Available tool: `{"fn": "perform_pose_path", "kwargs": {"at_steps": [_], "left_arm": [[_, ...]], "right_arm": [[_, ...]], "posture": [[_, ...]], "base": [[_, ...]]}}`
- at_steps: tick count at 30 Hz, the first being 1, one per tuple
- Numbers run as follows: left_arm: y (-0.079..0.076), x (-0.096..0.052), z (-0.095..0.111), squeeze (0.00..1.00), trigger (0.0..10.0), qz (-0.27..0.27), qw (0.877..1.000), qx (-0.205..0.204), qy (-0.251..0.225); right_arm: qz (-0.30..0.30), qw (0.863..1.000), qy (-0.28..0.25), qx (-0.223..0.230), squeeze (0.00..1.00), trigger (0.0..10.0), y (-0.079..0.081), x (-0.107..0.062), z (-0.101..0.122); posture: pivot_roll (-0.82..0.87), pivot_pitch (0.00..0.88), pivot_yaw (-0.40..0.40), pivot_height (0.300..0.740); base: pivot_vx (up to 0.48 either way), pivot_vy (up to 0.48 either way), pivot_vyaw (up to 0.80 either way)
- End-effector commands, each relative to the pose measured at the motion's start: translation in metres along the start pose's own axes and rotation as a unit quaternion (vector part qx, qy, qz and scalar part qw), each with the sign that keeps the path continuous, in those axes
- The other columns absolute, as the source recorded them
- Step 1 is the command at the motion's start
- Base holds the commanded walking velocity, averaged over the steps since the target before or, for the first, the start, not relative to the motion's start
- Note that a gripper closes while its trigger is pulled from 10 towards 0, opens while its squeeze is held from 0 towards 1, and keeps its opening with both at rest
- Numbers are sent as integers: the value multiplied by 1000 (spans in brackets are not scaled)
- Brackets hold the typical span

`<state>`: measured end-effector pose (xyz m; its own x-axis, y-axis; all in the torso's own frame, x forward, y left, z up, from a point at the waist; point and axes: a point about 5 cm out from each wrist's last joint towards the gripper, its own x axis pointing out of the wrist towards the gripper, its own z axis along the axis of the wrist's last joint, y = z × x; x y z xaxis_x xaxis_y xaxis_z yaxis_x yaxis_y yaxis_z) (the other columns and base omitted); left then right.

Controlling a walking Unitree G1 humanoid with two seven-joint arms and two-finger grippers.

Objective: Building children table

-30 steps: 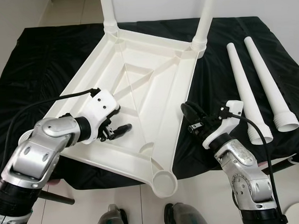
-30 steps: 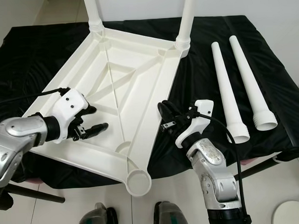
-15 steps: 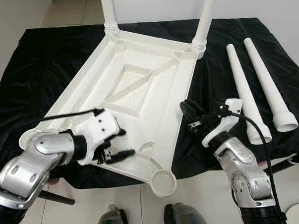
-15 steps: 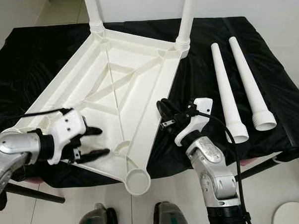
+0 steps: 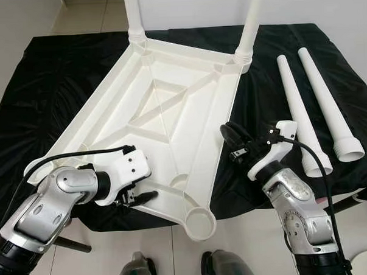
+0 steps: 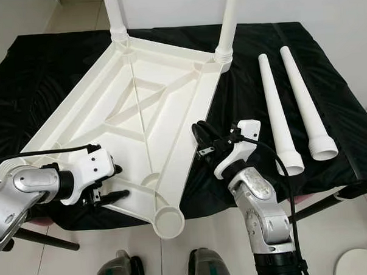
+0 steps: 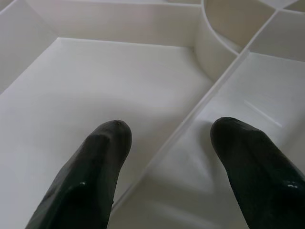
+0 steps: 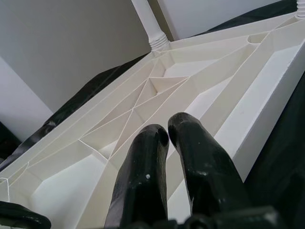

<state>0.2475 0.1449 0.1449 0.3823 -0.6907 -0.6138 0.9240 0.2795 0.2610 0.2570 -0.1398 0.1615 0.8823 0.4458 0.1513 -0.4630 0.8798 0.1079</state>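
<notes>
Left gripper [image 5: 139, 199]: my fingers [image 7: 95, 167] are spread, straddling a thin rib inside the tabletop's near edge; whether they touch the plastic, I cannot tell.
Right gripper [image 5: 227, 134]: my fingers [image 8: 143, 191] are pressed together, empty, just beside the tabletop's right edge.
Tabletop [image 5: 170, 107]: white, upside down on the black cloth [image 5: 47, 76], with two legs [image 5: 249, 25] standing in its far corners.
Loose legs [image 5: 295, 111]: two, lying side by side on the cloth to my right.
Empty socket [image 5: 200, 224]: at the nearest corner.
</notes>
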Motion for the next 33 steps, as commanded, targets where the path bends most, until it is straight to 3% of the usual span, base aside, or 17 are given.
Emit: {"fn": "perform_pose_path", "kwargs": {"at_steps": [1, 9, 10, 11, 12, 13, 33], "left_arm": [[4, 3, -3, 0, 10000, 40, 999, -3, 11], [13, 5, -7, 0, 10000, 66, 998, -11, 18], [14, 5, -7, 0, 9098, 67, 998, -13, 17], [14, 5, -7, 0, 9098, 67, 998, -13, 17], [15, 4, -6, 0, 2431, 68, 998, -15, 14], [15, 4, -5, 0, 0, 64, 998, -15, 10], [22, 10, 3, 0, 0, 80, 997, -13, -7]], "right_arm": [[0, 1000, 1, -2, 0, 10000, 0, 0, -1], [-2, 1000, 0, -2, 0, 10000, -1, -1, 0], [-2, 1000, 0, -3, 0, 10000, -1, -1, 0], [-2, 1000, 0, -3, 0, 10000, -1, -1, 0], [-3, 1000, -1, -4, 0, 10000, -2, -1, 1], [-3, 1000, 0, -4, 0, 10000, -2, -1, 1], [-16, 1000, -2, -7, 0, 10000, -4, -5, 2]], "posture": [[-150, 60, 20, 740], [-151, 68, 20, 740], [-151, 70, 21, 740], [-151, 70, 21, 740], [-151, 71, 21, 740], [-152, 72, 21, 740], [-167, 77, 28, 740]], "base": [[0, 0, 0], [0, 0, 0], [0, 0, 0], [0, 0, 0], [0, 0, 0], [0, 0, 0], [0, 0, 0]]}}
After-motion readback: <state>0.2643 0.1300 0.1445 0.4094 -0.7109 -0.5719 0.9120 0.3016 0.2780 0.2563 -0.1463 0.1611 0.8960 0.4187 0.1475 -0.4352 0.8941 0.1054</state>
